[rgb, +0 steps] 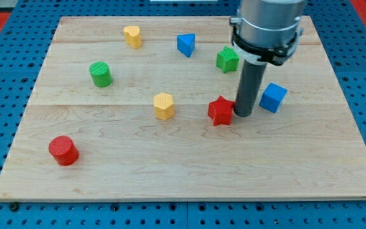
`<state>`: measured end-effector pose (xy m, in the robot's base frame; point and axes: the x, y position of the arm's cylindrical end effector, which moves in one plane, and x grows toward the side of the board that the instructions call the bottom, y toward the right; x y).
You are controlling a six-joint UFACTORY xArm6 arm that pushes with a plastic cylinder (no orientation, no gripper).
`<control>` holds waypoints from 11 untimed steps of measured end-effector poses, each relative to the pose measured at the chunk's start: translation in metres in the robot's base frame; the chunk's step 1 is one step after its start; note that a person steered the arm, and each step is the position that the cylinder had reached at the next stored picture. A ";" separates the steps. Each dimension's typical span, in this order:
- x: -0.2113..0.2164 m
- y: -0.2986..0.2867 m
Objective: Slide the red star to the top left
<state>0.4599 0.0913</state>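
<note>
My tip (243, 114) against red star (220, 111), view's right side

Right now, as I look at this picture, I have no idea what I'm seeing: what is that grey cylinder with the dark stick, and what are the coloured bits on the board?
You see one camera picture of a pale wooden board. I am a robot arm; the grey cylinder is my end, and the dark stick is a rod. I hold nothing; I only push. My tip stands just right of the red star block, between it and the blue cube. Also on the board: a red cylinder, a green cylinder, a yellow hexagonal block, another yellow block, a blue triangular block and a green block. My job is sliding the star to the top left.
</note>
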 end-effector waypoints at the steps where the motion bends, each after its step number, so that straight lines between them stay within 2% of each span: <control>1: 0.022 -0.008; 2: 0.014 -0.049; 3: -0.062 -0.064; 4: -0.096 -0.071; 5: -0.032 -0.040; 6: -0.016 -0.065; 7: -0.053 -0.141; 8: -0.114 -0.152; 9: -0.112 -0.164; 10: -0.128 -0.218; 11: -0.179 -0.282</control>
<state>0.2810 -0.1907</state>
